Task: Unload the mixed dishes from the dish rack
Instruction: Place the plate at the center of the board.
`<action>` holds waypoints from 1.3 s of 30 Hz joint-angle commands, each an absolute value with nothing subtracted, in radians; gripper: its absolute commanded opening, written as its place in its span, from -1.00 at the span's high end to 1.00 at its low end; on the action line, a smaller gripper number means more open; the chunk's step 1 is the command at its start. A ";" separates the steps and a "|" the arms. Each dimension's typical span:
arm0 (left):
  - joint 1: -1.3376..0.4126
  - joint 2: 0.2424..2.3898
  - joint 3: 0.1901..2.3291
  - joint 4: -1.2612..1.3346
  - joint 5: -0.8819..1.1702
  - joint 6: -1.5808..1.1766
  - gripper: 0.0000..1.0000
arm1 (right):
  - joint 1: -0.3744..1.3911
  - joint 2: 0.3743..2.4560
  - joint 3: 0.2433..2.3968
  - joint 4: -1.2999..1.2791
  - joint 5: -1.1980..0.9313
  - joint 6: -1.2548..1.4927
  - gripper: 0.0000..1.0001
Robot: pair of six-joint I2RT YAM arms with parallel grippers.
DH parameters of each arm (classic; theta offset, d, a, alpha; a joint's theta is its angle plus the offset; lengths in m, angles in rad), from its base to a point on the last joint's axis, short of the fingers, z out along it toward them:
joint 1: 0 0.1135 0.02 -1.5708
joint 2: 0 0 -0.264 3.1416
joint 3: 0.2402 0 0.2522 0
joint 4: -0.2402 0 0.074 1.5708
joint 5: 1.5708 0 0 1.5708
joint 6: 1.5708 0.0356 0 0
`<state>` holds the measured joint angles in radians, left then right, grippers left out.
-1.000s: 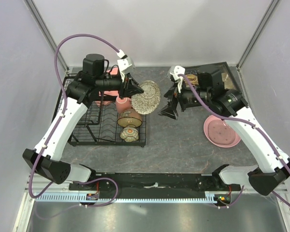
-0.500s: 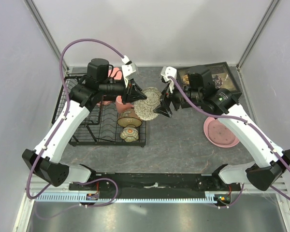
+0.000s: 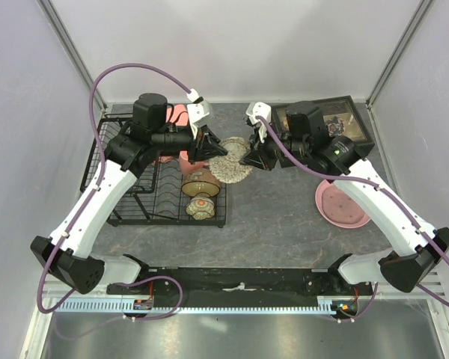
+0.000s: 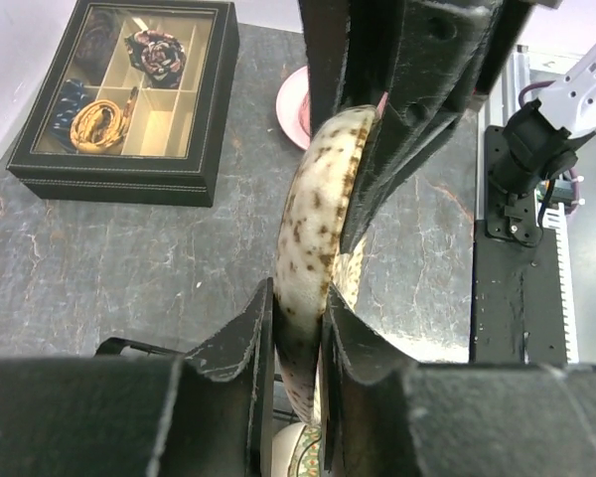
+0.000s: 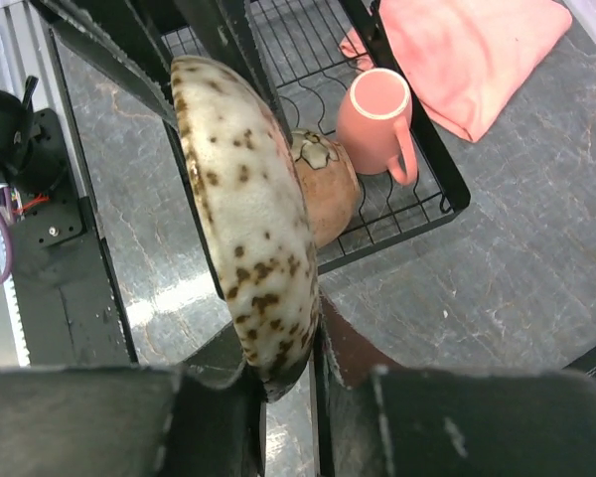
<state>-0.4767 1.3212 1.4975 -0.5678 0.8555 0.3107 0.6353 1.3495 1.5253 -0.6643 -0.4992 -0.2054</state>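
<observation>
The grey speckled bowl hangs on edge in the air just right of the dish rack. My left gripper is shut on one side of its rim, and my right gripper is shut on the opposite side. The pink mug and a small brown bowl stand in the rack to the left of it. A floral-patterned bowl sits at the rack's front. The pink plate lies on the table to the right.
A black compartmented tray of trinkets stands at the back right, also seen in the left wrist view. A folded pink cloth lies behind the rack. Walls enclose the table on three sides.
My right gripper swung left to the speckled bowl and closed on its free rim. My left gripper shifted the bowl slightly right and kept its hold.
</observation>
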 commanded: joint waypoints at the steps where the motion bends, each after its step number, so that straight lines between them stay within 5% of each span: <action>1: -0.480 1.284 1.499 -0.503 0.914 0.261 0.93 | 0.644 1.339 1.540 -0.634 -0.474 -0.253 1.00; 4: -0.480 1.276 1.488 -0.491 0.908 0.258 0.57 | 0.644 1.322 1.514 -0.620 -0.457 -0.253 1.00; 5: -0.480 1.275 1.480 -0.488 0.905 0.258 0.22 | 0.646 1.312 1.506 -0.615 -0.451 -0.253 1.00; 8: -0.480 1.264 1.479 -0.483 0.890 0.258 -0.27 | 0.644 1.298 1.482 -0.609 -0.399 -0.255 1.00; 11: -0.480 1.247 1.479 -0.482 0.865 0.264 -0.56 | 0.646 1.281 1.457 -0.607 -0.347 -0.258 1.00; 22: -0.479 1.201 1.442 -0.523 0.810 0.353 -0.71 | 0.431 1.172 1.304 -0.600 -0.327 -0.215 1.00; 39: -0.479 1.209 1.321 -0.588 0.742 0.433 -0.77 | -0.319 1.155 1.057 -0.738 -0.716 -0.356 1.00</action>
<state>-0.4782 1.2110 1.3422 -0.5808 0.7753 0.3763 -0.1814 1.1454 1.0611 -0.7082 -0.5426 -0.2604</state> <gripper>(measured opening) 0.884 0.230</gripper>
